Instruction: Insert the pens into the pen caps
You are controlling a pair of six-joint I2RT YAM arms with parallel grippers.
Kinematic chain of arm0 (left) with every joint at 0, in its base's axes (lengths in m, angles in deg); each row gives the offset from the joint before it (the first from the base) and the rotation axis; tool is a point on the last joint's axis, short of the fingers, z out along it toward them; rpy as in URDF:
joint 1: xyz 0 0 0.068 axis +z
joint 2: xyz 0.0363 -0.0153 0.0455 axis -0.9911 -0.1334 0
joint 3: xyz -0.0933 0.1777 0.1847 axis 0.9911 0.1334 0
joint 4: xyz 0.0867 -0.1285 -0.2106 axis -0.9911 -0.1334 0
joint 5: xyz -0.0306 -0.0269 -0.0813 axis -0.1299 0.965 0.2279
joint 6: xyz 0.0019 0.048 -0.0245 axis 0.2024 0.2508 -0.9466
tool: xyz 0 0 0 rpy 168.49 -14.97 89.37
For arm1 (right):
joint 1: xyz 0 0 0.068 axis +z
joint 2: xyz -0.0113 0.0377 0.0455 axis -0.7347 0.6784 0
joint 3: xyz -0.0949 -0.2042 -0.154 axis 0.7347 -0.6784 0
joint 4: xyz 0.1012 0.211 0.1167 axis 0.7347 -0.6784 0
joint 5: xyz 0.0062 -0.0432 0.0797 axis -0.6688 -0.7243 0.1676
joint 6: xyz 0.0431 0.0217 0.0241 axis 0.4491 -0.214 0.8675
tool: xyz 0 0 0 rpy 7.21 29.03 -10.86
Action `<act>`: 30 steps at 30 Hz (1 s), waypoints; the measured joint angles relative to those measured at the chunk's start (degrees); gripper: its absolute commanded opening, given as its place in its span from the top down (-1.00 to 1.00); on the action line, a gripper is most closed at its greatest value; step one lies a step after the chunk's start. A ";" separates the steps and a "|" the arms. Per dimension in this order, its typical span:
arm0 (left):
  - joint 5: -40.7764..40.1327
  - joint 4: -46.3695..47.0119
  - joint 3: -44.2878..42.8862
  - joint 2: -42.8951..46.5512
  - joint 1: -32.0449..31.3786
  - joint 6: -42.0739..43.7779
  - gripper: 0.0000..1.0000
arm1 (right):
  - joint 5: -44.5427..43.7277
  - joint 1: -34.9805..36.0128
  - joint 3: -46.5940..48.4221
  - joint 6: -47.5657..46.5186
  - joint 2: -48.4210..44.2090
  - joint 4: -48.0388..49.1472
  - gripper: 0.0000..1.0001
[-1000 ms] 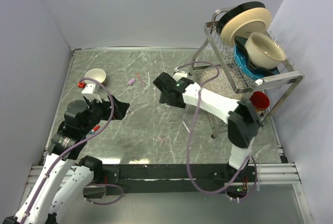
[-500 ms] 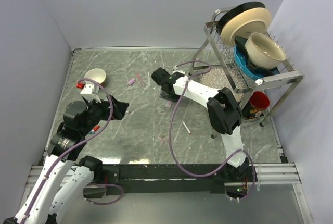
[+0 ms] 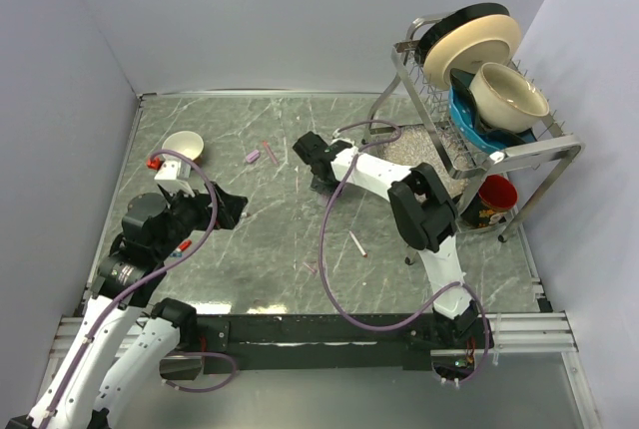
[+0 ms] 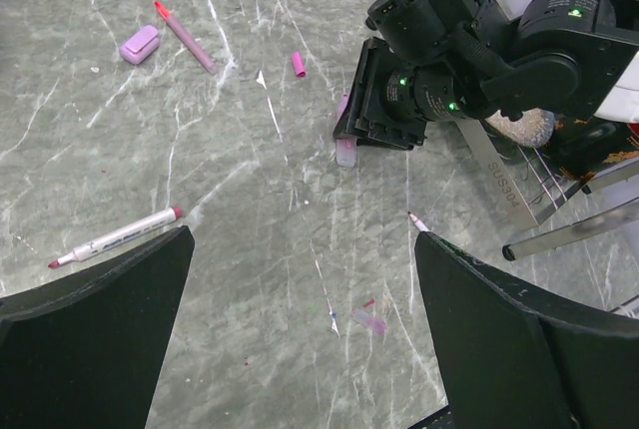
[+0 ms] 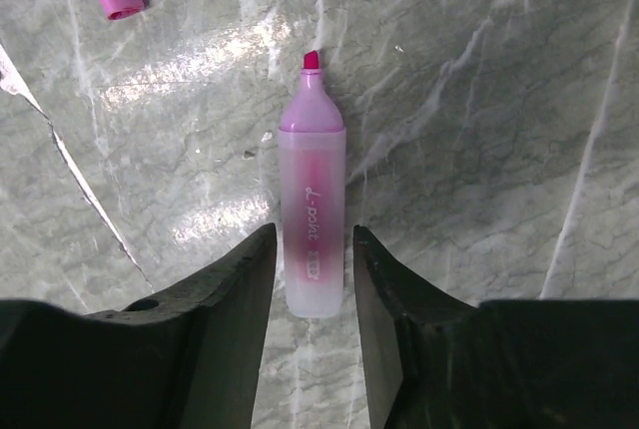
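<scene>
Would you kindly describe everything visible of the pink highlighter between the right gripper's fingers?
The pink highlighter lies flat on the marbled table, uncapped, its small tip pointing away from the right gripper. Translucent pale-pink plastic barrel, printed lettering, tapered shoulder. The fingers flank its rear half; a slim gap shows on one side.

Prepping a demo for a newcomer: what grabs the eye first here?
The right gripper, at centre, with its jaws straddling a pink pen lying flat. Next, the dish rack stacked with plates and a bowl at the far right corner. The left gripper hangs wide open at the left.
</scene>
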 measured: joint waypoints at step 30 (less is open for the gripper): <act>11.58 4.59 -1.62 -16.94 0.00 -17.79 -0.48 | 4.35 15.26 -29.05 -13.84 -37.53 17.11 1.00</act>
